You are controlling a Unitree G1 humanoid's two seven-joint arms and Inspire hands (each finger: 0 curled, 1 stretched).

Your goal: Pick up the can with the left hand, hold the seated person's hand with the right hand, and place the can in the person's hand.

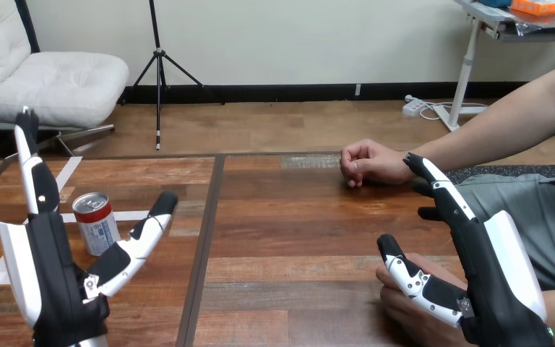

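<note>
Can [95, 223] stands upright on the left part of the wooden table [296, 231], seen between the raised fingers and the thumb of the left hand [54, 267] and apparently touching neither. That hand is spread wide, fingers straight up, thumb angled out past the can's right side.

A thin metal can like this is likely stiff along its wall, yet smooth, easy to dent and easy to let slip. Whether it is full or empty cannot be told, so its weight is a guess. The best hold looks to be round the middle of the wall, thumb on one side and fingers on the other, clear of the rim, with a moderate squeeze and the can kept upright.

Nothing lies between hand and can. A strip of white tape [136, 215] beside it is flat on the table and no hindrance.

At the right, the right hand [477, 267] is also open, fingers straight, poised over the person's hand at the view's bottom edge [405, 311] with nothing curled round it. The person's other hand [367, 163], a loose fist, rests on the table farther back, well apart from the can.
</note>
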